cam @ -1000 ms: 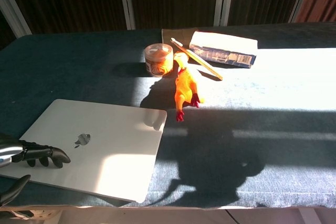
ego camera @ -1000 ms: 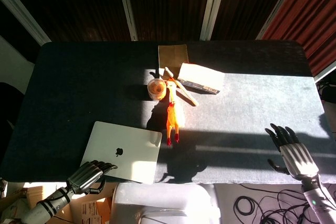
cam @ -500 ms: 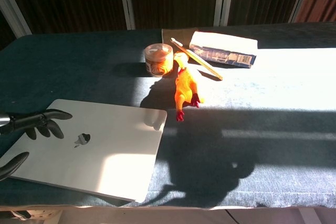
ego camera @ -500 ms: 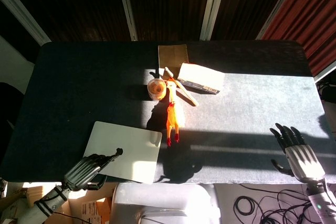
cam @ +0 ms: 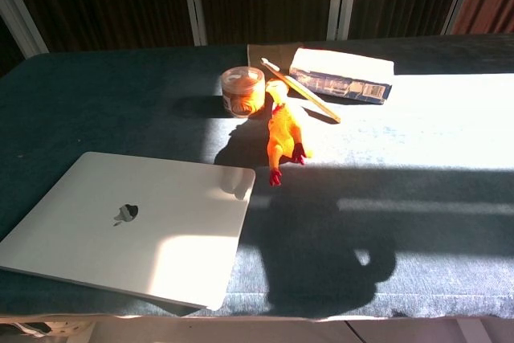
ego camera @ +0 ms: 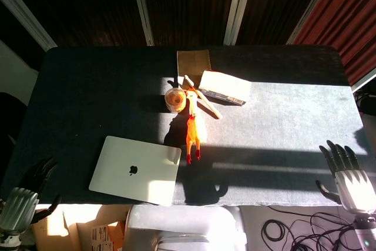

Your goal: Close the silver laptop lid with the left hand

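One silver laptop (cam: 128,225), lid flat shut; one rubber chicken (ego camera: 192,135), one jar (cam: 242,90), one box (ego camera: 225,87). Left hand (ego camera: 20,203) off table's (ego camera: 88,98) near-left corner, fingers apparently spread and empty, though it's dim there. Right hand (ego camera: 349,173) splayed, empty, at the near-right edge.

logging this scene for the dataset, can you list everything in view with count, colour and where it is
laptop: one, silver, lid shut flat, near left part of the table
table: one, dark cloth top, partly in sunlight
rubber chicken: one, orange-yellow with red feet, centre, right of the laptop's far corner
round tub: one, orange with clear lid, behind the chicken
wooden stick: one, pale, lying slanted between tub and box
box: one, white, right of the tub
notebook: one, brown, at the far centre
cables: black, on the floor below the near edge
left hand: off the table's near left corner, fingers apart, holding nothing
right hand: near right edge, fingers spread, holding nothing
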`<move>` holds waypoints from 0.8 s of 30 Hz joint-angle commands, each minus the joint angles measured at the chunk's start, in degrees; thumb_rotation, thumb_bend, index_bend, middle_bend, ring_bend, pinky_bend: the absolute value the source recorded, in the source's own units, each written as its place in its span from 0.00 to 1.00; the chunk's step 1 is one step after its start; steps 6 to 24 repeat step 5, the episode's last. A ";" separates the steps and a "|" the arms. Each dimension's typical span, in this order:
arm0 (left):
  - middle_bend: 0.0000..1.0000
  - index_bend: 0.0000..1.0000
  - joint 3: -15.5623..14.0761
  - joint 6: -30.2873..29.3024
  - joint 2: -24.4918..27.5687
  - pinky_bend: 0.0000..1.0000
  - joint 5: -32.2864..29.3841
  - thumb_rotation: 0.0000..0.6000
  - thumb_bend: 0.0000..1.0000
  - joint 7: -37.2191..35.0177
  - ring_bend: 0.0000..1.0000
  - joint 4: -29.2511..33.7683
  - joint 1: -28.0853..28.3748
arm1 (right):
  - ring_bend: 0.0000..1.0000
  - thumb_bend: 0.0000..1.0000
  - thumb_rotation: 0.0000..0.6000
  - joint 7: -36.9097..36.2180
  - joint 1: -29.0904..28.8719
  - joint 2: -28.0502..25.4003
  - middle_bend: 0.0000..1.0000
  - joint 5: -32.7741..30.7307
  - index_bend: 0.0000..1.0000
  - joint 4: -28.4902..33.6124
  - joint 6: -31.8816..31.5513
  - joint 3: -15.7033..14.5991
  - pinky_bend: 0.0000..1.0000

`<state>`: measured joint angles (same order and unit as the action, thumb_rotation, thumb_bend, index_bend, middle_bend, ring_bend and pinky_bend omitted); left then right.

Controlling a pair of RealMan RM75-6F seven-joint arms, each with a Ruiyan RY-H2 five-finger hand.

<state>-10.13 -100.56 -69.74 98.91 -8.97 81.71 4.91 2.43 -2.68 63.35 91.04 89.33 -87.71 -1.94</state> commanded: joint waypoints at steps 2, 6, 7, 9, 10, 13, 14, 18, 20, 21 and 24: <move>0.00 0.00 0.88 -0.77 -1.14 0.13 0.71 1.00 0.37 5.33 0.00 0.10 -1.70 | 0.00 0.26 1.00 1.03 0.28 0.40 0.00 0.47 0.00 0.37 0.15 -0.10 0.00; 0.00 0.00 1.18 1.16 -0.26 0.13 -0.01 1.00 0.37 5.16 0.00 0.80 -1.50 | 0.00 0.26 1.00 1.24 0.35 0.26 0.00 0.55 0.00 0.47 0.33 -0.08 0.00; 0.00 0.00 1.18 1.16 -0.26 0.13 -0.01 1.00 0.37 5.16 0.00 0.80 -1.50 | 0.00 0.26 1.00 1.24 0.35 0.26 0.00 0.55 0.00 0.47 0.33 -0.08 0.00; 0.00 0.00 1.18 1.16 -0.26 0.13 -0.01 1.00 0.37 5.16 0.00 0.80 -1.50 | 0.00 0.26 1.00 1.24 0.35 0.26 0.00 0.55 0.00 0.47 0.33 -0.08 0.00; 0.00 0.00 1.18 1.16 -0.26 0.13 -0.01 1.00 0.37 5.16 0.00 0.80 -1.50 | 0.00 0.26 1.00 1.24 0.35 0.26 0.00 0.55 0.00 0.47 0.33 -0.08 0.00; 0.00 0.00 1.18 1.16 -0.26 0.13 -0.01 1.00 0.37 5.16 0.00 0.80 -1.50 | 0.00 0.26 1.00 1.24 0.35 0.26 0.00 0.55 0.00 0.47 0.33 -0.08 0.00; 0.00 0.00 1.18 1.16 -0.26 0.13 -0.01 1.00 0.37 5.16 0.00 0.80 -1.50 | 0.00 0.26 1.00 1.24 0.35 0.26 0.00 0.55 0.00 0.47 0.33 -0.08 0.00; 0.00 0.00 1.18 1.16 -0.26 0.13 -0.01 1.00 0.37 5.16 0.00 0.80 -1.50 | 0.00 0.26 1.00 1.24 0.35 0.26 0.00 0.55 0.00 0.47 0.33 -0.08 0.00; 0.00 0.00 1.18 1.16 -0.26 0.13 -0.01 1.00 0.37 5.16 0.00 0.80 -1.50 | 0.00 0.26 1.00 1.24 0.35 0.26 0.00 0.55 0.00 0.47 0.33 -0.08 0.00; 0.00 0.00 1.18 1.16 -0.26 0.13 -0.01 1.00 0.37 5.16 0.00 0.80 -1.50 | 0.00 0.26 1.00 1.24 0.35 0.26 0.00 0.55 0.00 0.47 0.33 -0.08 0.00; 0.00 0.00 1.18 1.16 -0.26 0.13 -0.01 1.00 0.37 5.16 0.00 0.80 -1.50 | 0.00 0.26 1.00 1.24 0.35 0.26 0.00 0.55 0.00 0.47 0.33 -0.08 0.00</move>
